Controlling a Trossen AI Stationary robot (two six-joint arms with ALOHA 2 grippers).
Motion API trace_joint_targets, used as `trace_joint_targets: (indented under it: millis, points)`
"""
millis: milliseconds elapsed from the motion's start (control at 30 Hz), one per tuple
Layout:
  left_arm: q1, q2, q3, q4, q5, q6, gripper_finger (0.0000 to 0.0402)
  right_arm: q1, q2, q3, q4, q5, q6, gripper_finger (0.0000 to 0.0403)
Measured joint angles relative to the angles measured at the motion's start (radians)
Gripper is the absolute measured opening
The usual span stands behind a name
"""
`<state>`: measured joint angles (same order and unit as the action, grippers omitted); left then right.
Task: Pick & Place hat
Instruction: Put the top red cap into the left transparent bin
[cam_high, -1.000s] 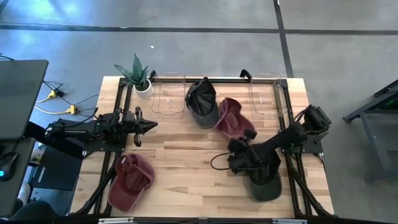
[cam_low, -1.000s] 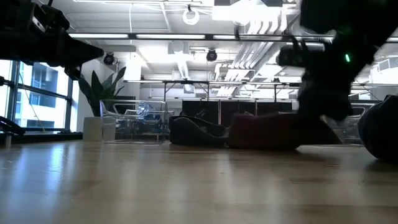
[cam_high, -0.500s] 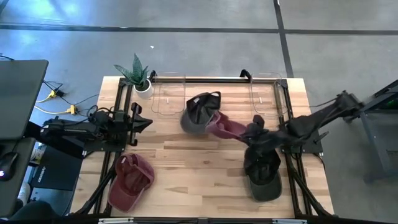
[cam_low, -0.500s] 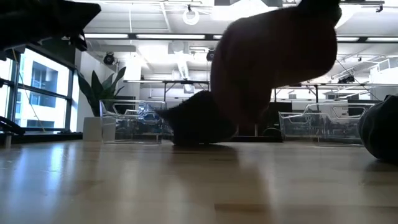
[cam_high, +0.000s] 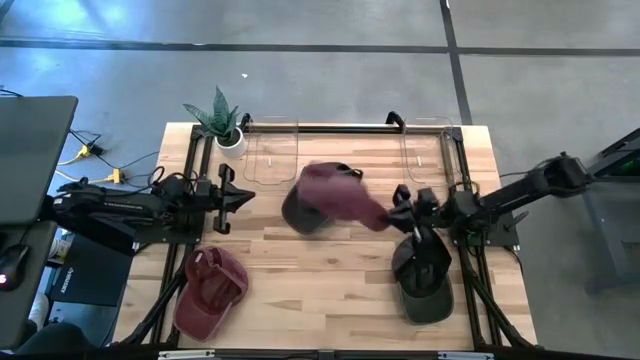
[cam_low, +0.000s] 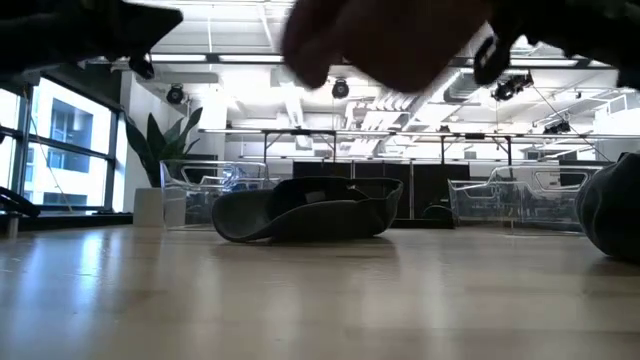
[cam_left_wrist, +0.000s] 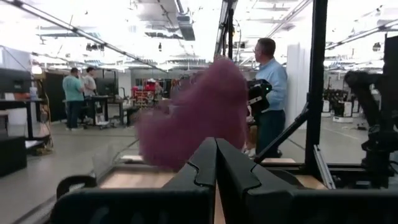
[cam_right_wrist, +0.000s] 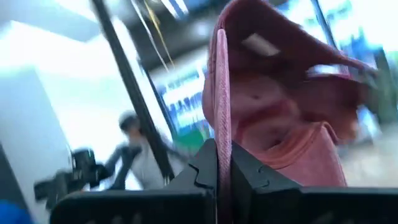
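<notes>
The maroon hat (cam_high: 340, 195) hangs in the air over the middle of the table (cam_high: 300, 270), pinched at its edge by the right gripper (cam_high: 396, 214), whose fingers are clamped tight on the fabric; in the right wrist view the cloth (cam_right_wrist: 273, 118) rises straight out from between the closed fingertips and fills about a third of the frame. From the low view the lifted hat shows only as a dark blur (cam_low: 390, 45) near the top. Directly beneath and partly covered by it from above lies a black cap (cam_high: 298, 212), resting on the wood with its crown tilted, plain to see in the low view (cam_low: 305, 210). Just beside the right gripper, toward the table's near right corner, sits a dark green cap (cam_high: 424, 280). A second maroon cap (cam_high: 208, 290) lies well apart at the near left corner. Two clear plastic bins (cam_high: 270, 155) (cam_high: 430, 150) stand along the far edge, and a small potted plant (cam_high: 222, 122) occupies the far left corner. The left gripper (cam_high: 243, 198) waits over the left side of the table, fingers pressed together and holding nothing. Through the left wrist view, people (cam_left_wrist: 268, 93) stand in the room beyond. No readable writing or brand shows on any hat.
</notes>
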<state>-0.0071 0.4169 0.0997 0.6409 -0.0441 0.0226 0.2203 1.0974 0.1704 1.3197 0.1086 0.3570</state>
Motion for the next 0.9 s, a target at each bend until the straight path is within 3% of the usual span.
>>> trace_joint_targets:
  millis: [100, 333, 533, 700, 900]
  points:
    - [0.0, 0.067, 0.06, 0.001, 0.009, 0.034, 0.0, -0.037, 0.154, 0.046, 0.25, -0.142, -0.123, 0.0006]
    - [0.0, 0.284, 0.177, -0.008, 0.065, 0.06, 0.0, -0.108, 0.452, 0.439, 0.219, -0.569, -0.245, 0.0007]
    - [0.0, 0.448, 0.213, 0.041, 0.155, 0.061, 0.0, -0.198, 0.56, 0.625, 0.246, -0.645, -0.247, 0.0008]
    - [0.0, 0.581, 0.217, 0.258, 0.229, 0.169, 0.0001, -0.267, 0.583, 0.701, 0.246, -0.809, -0.17, 0.0007]
    - [0.0, 0.73, 0.219, 0.568, 0.243, 0.286, 0.0038, -0.294, 0.601, 0.726, 0.245, -0.882, -0.155, 0.001]
